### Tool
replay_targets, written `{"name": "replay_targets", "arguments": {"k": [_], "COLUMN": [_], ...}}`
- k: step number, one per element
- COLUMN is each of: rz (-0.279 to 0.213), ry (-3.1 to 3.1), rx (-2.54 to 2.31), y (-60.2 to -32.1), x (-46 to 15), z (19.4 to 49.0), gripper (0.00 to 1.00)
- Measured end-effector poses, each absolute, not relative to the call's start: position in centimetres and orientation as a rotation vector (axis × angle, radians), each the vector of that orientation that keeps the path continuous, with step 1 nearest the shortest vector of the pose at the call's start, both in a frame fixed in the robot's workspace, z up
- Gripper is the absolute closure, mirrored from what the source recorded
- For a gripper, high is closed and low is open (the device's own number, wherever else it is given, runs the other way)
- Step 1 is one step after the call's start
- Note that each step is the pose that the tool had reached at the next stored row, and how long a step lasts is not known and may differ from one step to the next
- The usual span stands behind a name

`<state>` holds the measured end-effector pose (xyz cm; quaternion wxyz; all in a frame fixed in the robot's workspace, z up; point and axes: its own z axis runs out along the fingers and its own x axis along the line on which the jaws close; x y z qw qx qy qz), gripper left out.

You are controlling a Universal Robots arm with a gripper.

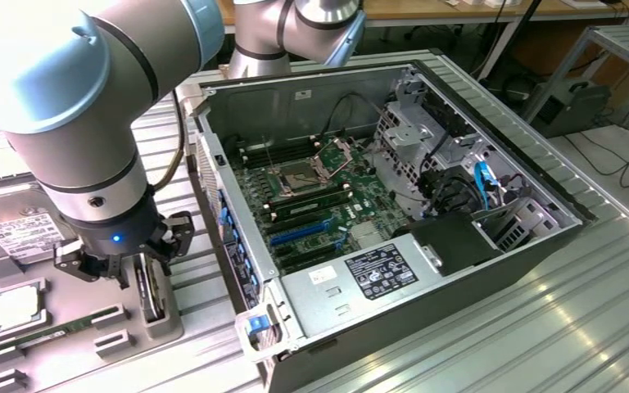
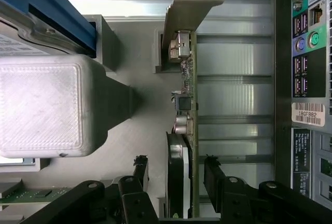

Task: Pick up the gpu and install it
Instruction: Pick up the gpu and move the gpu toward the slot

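Wrist view looks down past the black two-finger gripper (image 2: 176, 164) onto the gpu (image 2: 192, 125). It's a thin card w/ green circuit-board edge, round black fan face and silver metal end bracket. It stands on edge in a slot of the flat grey plastic parts tray (image 2: 140, 63). Jaws are spread wide, one finger (image 2: 139, 168) on each side of the card. A small gap shows on both sides, so nothing is gripped yet and the card sits in its holder directly below the gripper. This view also shows a pale grey ribbed plastic block (image 2: 41, 105) near one finger. Past the other finger is the rear port panel (image 2: 306, 42) of the computer, w/ coloured sockets and a white barcode sticker.

Exterior view doesn't give those finger gaps, but shows the wider layout. The grey-and-blue robot arm (image 1: 74, 123) stands upright over the tray. The open black-and-silver PC case (image 1: 292, 106) lies on its side just beside the gripper, on a ribbed metal table (image 1: 576, 311). Inside are a green motherboard (image 1: 314, 196) w/ blue slots and a silver power supply (image 1: 386, 270) w/ black label. On the gripper's far side from the case lies a silver hard drive w/ white label (image 1: 20, 233).
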<state>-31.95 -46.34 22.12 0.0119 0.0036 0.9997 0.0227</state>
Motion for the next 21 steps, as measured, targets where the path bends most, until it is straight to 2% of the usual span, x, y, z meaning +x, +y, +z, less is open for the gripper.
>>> {"name": "replay_targets", "arguments": {"k": [4,5,6,7,13,14,15,17,18,21], "rz": [0.071,0.071,0.071,0.071,0.071,0.071,0.071,0.071,0.071,0.071], "ry": [3.117,3.117,3.117,3.117,3.117,3.117,3.117,3.117,3.117,3.117], "rx": [0.011,0.011,0.011,0.011,0.011,0.011,0.011,0.011,0.011,0.011], "y": [-46.34,-46.33,-46.32,-46.25,-46.07,-46.07,-46.07,-46.07,-46.07,-46.07], "x": [-31.95,-31.94,-31.94,-31.94,-31.95,-31.95,-31.95,-31.95,-31.94,-31.91], "z": [22.12,22.11,22.11,22.12,22.12,22.12,22.12,22.12,22.12,22.12], "gripper": [0.45,0.52,0.52,0.59,0.59,0.61,0.67,0.67,0.72,0.72]}}
